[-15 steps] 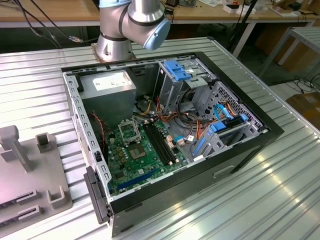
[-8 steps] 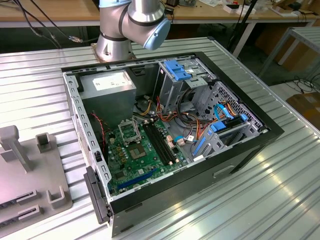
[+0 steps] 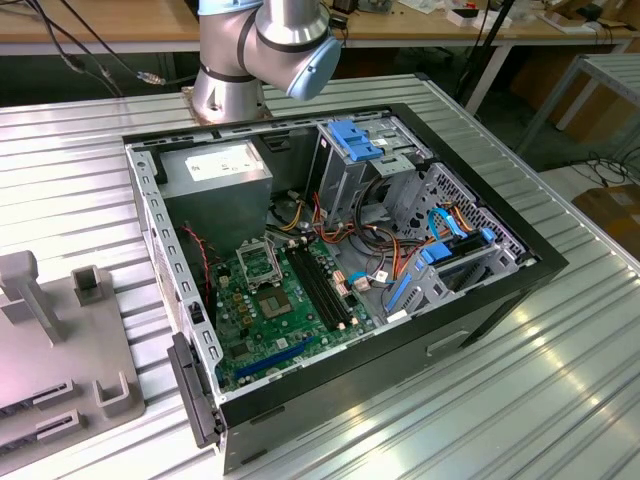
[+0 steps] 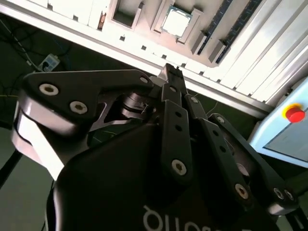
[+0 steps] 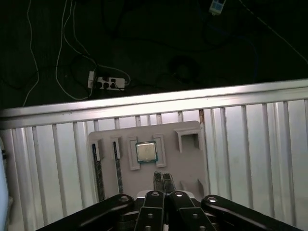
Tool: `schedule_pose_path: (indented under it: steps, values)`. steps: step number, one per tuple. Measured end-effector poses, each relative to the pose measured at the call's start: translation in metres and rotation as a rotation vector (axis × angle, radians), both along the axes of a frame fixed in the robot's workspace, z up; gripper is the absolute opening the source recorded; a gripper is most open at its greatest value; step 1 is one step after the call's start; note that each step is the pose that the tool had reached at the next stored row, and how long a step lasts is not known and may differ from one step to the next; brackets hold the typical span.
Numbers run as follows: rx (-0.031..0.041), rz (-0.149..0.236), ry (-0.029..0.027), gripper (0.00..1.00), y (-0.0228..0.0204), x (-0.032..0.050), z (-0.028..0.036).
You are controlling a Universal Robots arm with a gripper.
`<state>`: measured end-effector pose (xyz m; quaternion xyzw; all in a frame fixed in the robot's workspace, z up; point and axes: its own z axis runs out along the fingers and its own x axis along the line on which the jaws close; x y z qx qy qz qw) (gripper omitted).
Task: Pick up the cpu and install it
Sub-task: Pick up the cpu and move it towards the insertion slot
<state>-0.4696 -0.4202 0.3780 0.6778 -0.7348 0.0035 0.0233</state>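
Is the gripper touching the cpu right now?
Apart. In the first wrist view the gripper sits short of the cpu, with bare grey holder showing between them.

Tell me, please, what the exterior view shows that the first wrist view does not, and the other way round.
The exterior view adds: the open computer case, its green motherboard with the metal-framed socket, and the arm.
The first wrist view adds: the cpu lying in a recess of the grey holder, two memory sticks beside it, the gripper close to the cpu, and a power strip on the floor.
Shared: the ribbed metal table and that grey holder, at the exterior view's left.
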Motion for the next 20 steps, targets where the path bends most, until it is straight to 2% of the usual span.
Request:
schedule_pose_path:
  steps: [3, 20]
  values:
    - [0.0, 0.011, 0.0, 0.11, 0.0, 0.0, 0.0]
    - [-0.0001, 0.012, 0.0, 0.11, 0.0, 0.0, 0.0]
